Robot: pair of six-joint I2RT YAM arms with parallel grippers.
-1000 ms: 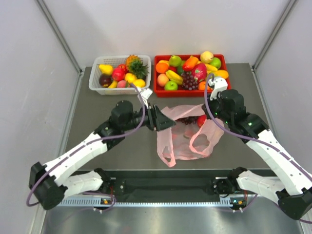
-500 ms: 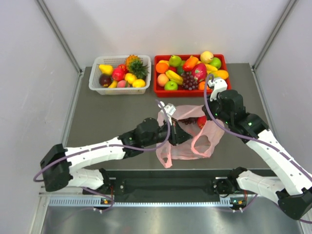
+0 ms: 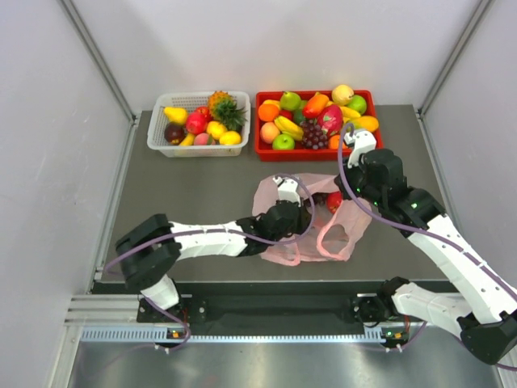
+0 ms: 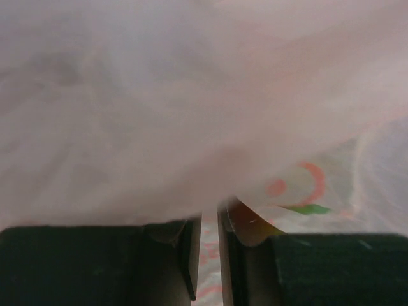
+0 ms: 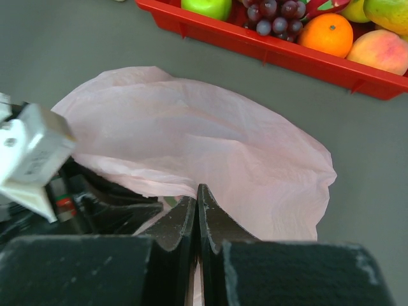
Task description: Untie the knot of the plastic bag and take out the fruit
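Note:
The pink plastic bag (image 3: 273, 194) lies open on the grey table, its handle loops (image 3: 339, 236) loose; I see no knot. A red fruit (image 3: 334, 201) and dark grapes (image 3: 313, 198) show inside it. My left gripper (image 3: 304, 217) reaches into the bag's mouth. In the left wrist view its jaws (image 4: 209, 220) stand almost together with only a thin slit, pink plastic (image 4: 191, 115) fills the frame, and something orange-brown (image 4: 248, 224) lies against the right fingertip. My right gripper (image 5: 199, 194) is shut on the bag's upper edge (image 5: 210, 140) and holds it up; it also shows in the top view (image 3: 344, 199).
A white basket (image 3: 153, 134) of fruit stands at the back left and a red tray (image 3: 260, 150) of fruit at the back middle, its rim also in the right wrist view (image 5: 255, 50). The left arm lies across the table's middle.
My left arm has swung right and stretched out, carrying its gripper from the bag's left edge into the bag's mouth. The right arm has not moved.

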